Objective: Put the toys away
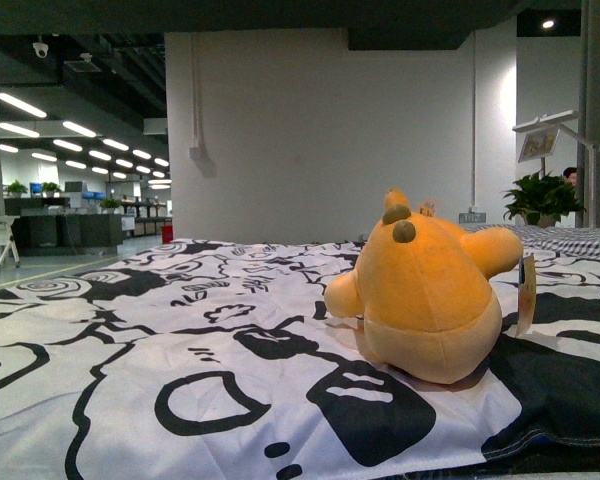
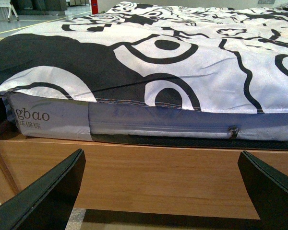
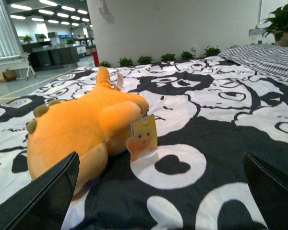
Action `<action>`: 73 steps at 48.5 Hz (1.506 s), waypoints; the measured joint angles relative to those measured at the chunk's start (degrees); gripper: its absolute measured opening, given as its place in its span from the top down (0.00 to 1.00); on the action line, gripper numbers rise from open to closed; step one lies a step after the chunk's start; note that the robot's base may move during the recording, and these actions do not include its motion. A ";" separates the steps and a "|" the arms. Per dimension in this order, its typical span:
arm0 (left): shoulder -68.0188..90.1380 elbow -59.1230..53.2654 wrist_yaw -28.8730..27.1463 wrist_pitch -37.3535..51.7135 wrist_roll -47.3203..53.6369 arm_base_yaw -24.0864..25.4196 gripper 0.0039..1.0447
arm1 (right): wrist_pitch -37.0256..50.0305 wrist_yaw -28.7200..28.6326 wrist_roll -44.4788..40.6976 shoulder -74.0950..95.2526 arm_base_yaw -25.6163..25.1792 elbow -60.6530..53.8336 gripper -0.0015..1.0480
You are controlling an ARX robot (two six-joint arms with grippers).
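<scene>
Right gripper (image 3: 160, 158), jaws parted, near orange plush toy (image 3: 81, 127) on bedspread (image 3: 221, 124); probably needed centred grasp across soft body.

The soft orange-yellow plush animal (image 1: 425, 300) has its back to my front camera, so its face is hidden, and the print on its small paper hang tag (image 1: 525, 290) is too small to read. My left claw (image 2: 161, 191) and right claw (image 3: 156, 191) show only dark fingertips (image 2: 48, 196); the rest is cut off.

A black-and-white cartoon-print bedsheet (image 1: 160, 330) covers a pale grey mattress (image 2: 158, 125) on a wooden frame (image 2: 158, 167); 1 orange-yellow plush animal (image 1: 425, 295) sits on the sheet.
</scene>
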 joint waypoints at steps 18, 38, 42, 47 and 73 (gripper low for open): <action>0.00 0.00 0.00 0.00 0.00 0.00 0.05 | 0.42 11.17 -6.71 19.45 17.35 18.45 0.00; 0.00 0.00 0.00 0.00 0.00 0.00 0.05 | 0.37 18.88 -10.91 32.22 26.88 25.57 0.00; 0.00 0.00 0.00 0.00 0.00 0.00 0.05 | 0.44 19.85 -11.08 34.36 27.78 26.12 0.00; 0.00 0.00 0.00 0.00 0.00 0.00 0.05 | 0.63 20.74 -11.06 36.65 28.70 26.82 0.00; 0.00 0.00 0.00 0.00 0.00 0.00 0.05 | 4.74 29.07 -12.00 49.20 30.16 31.26 0.00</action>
